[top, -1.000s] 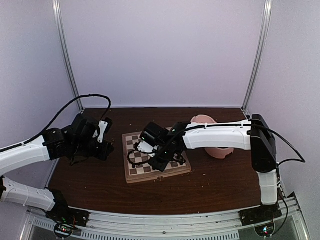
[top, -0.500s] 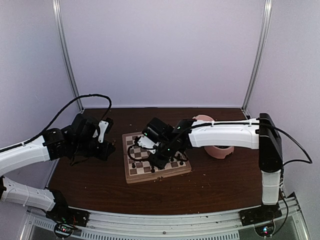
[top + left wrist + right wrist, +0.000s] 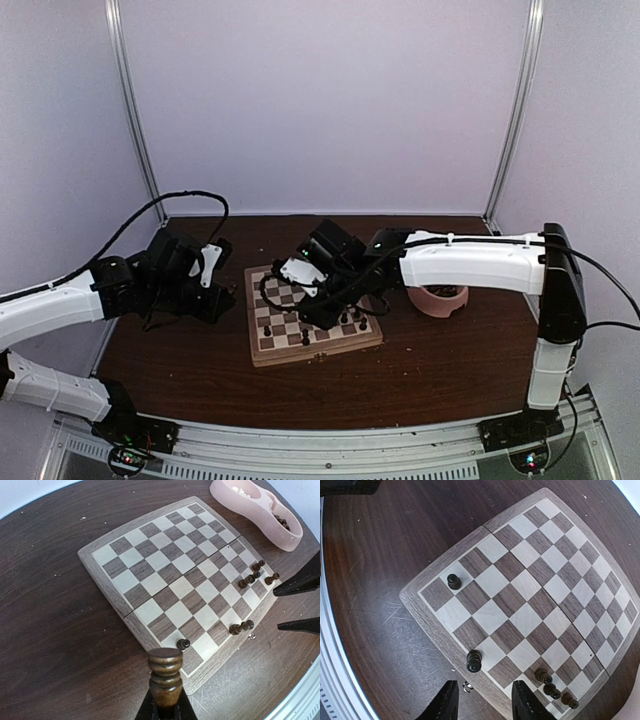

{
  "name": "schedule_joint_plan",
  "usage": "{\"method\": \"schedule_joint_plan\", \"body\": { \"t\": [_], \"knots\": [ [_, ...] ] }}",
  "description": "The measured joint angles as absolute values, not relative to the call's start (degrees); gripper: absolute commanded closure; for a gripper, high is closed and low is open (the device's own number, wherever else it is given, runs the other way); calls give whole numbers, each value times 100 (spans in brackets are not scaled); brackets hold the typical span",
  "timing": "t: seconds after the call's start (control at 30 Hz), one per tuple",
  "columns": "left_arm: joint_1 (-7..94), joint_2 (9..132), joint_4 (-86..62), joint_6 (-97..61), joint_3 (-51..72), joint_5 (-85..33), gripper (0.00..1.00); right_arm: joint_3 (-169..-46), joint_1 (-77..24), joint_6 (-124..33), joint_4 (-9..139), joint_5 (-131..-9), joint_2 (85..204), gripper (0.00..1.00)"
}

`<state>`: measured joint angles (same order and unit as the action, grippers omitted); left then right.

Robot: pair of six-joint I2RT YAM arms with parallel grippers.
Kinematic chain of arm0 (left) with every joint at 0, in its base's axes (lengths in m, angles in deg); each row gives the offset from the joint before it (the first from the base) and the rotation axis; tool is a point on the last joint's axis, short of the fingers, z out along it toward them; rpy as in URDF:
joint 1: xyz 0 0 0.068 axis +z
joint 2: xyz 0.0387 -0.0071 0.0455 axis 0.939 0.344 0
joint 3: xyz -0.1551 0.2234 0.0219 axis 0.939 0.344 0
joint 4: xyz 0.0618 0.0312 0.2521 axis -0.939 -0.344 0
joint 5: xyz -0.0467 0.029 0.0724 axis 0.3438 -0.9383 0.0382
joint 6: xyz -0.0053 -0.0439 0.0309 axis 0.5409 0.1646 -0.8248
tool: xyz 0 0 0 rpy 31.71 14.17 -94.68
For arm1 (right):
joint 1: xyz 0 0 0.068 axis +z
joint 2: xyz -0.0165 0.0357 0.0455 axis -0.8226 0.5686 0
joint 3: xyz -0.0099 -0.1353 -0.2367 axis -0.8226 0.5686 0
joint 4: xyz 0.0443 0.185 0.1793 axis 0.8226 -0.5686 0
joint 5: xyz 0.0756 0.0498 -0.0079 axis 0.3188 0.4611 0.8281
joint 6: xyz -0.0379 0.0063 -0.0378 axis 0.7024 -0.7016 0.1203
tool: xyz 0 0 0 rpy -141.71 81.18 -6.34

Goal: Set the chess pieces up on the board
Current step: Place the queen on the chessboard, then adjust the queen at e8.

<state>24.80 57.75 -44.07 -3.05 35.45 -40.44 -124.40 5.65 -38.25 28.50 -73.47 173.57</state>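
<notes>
The board [image 3: 300, 335] lies in the middle of the table, with cream and brown checks [image 3: 520, 595]. Several dark chess pieces stand along its near edge: one [image 3: 453, 581] towards the left corner, one [image 3: 474, 661] by the frame, and a cluster [image 3: 552, 687] further right. My right gripper [image 3: 485, 702] hovers open over the front frame with nothing between its fingers [image 3: 444, 702]. My left gripper [image 3: 165, 709], left of the board [image 3: 165, 570], is shut on a dark brown turned piece [image 3: 164, 672], held upright. No cream pieces stand on the board.
A pink double bowl [image 3: 440, 298] sits right of the board; it holds cream pieces [image 3: 239, 488] in one half and dark ones [image 3: 282, 522] in the other. The board's metal clasp [image 3: 467, 686] is on its front edge. The right arm [image 3: 470, 265] reaches across the board.
The right gripper has opened and lifted back from the board's front edge, leaving a dark piece standing there. The left arm has hardly moved and still holds its piece.
</notes>
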Motion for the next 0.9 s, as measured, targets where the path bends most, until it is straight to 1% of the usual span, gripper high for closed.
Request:
{"method": "schedule_joint_plan", "body": {
  "t": [0.23,0.47,0.6,0.73,0.8,0.9],
  "knots": [
    [2480,5899,-4414,-344,3470,-3923,100,-12449,565,-3825,2846,-6997,17532,61],
    [2480,5908,-4377,-355,3427,-3897,100,-12482,565,-3808,2697,-7054,18019,61],
    [2480,5932,-4377,-368,3427,-3897,100,-12488,565,-3797,2642,-7060,18093,65],
    [2480,5936,-4377,-377,3427,-3899,100,-12558,565,-3786,2649,-7060,18111,65],
    [2480,5936,-4377,-392,3427,-3902,100,-12580,565,-3786,2656,-7065,18118,64],
    [2480,5936,-4379,-412,3427,-3906,100,-12639,565,-3784,2645,-7115,18170,57]
  ]
}}
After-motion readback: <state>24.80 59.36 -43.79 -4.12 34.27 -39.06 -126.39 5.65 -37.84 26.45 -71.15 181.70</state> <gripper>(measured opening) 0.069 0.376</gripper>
